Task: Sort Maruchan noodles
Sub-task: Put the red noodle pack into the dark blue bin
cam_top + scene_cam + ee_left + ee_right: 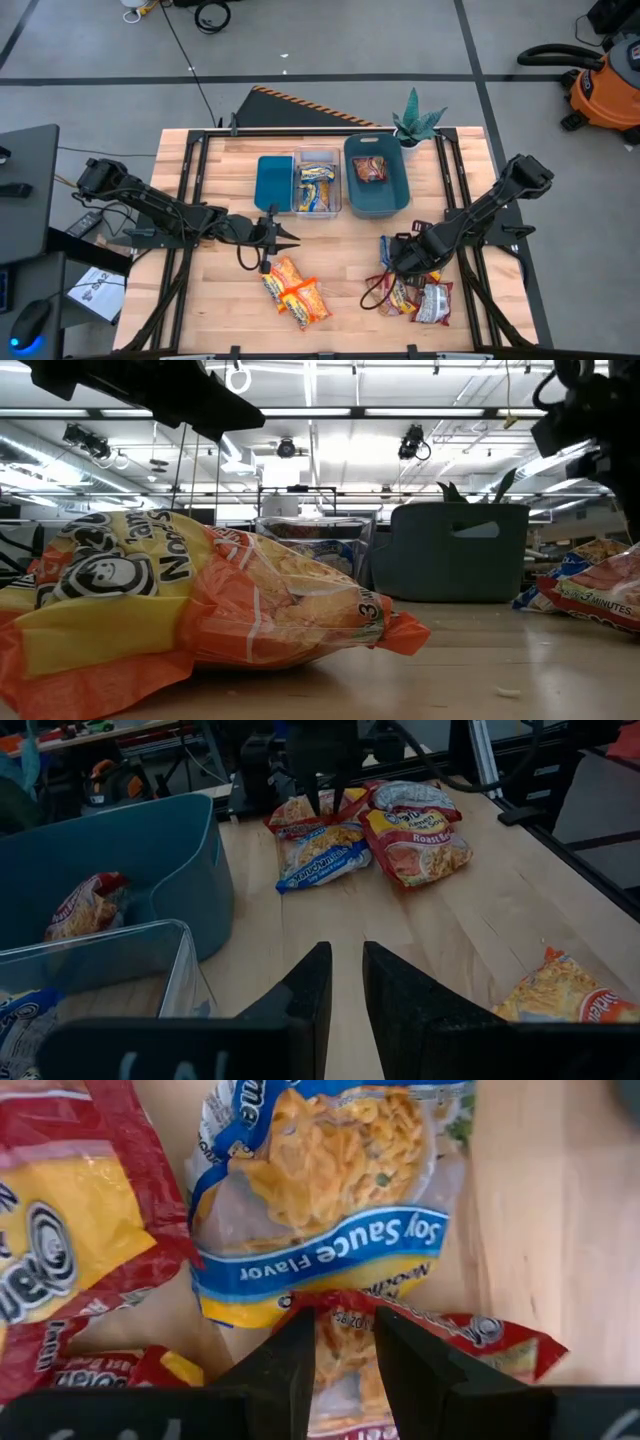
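Right gripper (341, 1342) jaws slightly parted over a red packet (345, 1355), seen only by wrist; left gripper (345, 982) likewise parted.

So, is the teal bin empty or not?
Not empty. The teal bin holds one red-brown packet, seen lying inside it in both high and left wrist views.

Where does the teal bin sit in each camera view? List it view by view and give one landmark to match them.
High view: teal bin at the table's far middle, just right of centre.
Low view: teal bin in the background, right of centre.
Left wrist view: teal bin at the picture's left.
Right wrist view: not identifiable.
Shared landmark: the clear bin right beside it.
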You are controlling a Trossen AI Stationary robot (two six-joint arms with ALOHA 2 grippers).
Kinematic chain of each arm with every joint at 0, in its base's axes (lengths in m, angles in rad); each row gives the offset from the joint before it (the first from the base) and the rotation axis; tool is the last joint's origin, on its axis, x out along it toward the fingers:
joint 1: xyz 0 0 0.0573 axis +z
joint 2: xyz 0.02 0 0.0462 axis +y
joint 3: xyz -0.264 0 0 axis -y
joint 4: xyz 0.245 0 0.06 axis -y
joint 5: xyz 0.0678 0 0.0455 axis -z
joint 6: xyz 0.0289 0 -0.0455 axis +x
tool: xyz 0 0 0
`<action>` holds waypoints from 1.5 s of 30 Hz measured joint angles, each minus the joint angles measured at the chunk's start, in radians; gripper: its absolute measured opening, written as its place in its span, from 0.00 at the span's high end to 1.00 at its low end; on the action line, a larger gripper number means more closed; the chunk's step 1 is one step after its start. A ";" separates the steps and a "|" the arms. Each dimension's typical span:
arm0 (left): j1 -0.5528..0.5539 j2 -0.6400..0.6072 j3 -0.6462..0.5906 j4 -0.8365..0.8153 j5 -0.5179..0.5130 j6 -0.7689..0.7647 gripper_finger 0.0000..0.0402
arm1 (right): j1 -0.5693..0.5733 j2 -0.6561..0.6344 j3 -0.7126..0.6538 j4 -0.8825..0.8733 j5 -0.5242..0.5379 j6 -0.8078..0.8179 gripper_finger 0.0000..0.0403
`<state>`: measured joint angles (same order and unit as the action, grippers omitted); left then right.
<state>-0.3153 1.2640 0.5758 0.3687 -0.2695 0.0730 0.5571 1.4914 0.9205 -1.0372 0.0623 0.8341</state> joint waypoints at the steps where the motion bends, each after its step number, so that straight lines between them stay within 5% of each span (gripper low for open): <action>1: 0.000 0.000 0.000 0.000 0.000 -0.001 0.83 | 0.000 0.000 -0.010 0.009 -0.001 -0.004 0.73; 11: 0.000 0.000 0.000 0.000 0.000 -0.023 0.83 | -0.001 0.000 -0.031 0.058 -0.008 -0.052 0.98; 19: 0.000 0.000 0.000 0.000 0.000 -0.035 0.83 | -0.018 -0.008 0.103 -0.165 0.013 -0.068 0.98; 29: 0.000 0.000 0.000 0.006 0.000 -0.034 0.83 | -0.049 -0.018 0.416 -0.386 0.233 -0.117 0.98; 37: 0.000 0.000 0.000 0.009 0.000 -0.034 0.83 | -0.105 -0.027 0.656 -0.385 0.394 -0.348 0.98; 45: 0.000 0.000 0.000 0.022 0.000 -0.009 0.83 | -0.299 -0.027 0.775 -0.298 0.476 -0.736 0.98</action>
<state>-0.3153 1.2640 0.5755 0.3908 -0.2695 0.0639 0.2586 1.4639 1.6957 -1.3355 0.5386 0.0981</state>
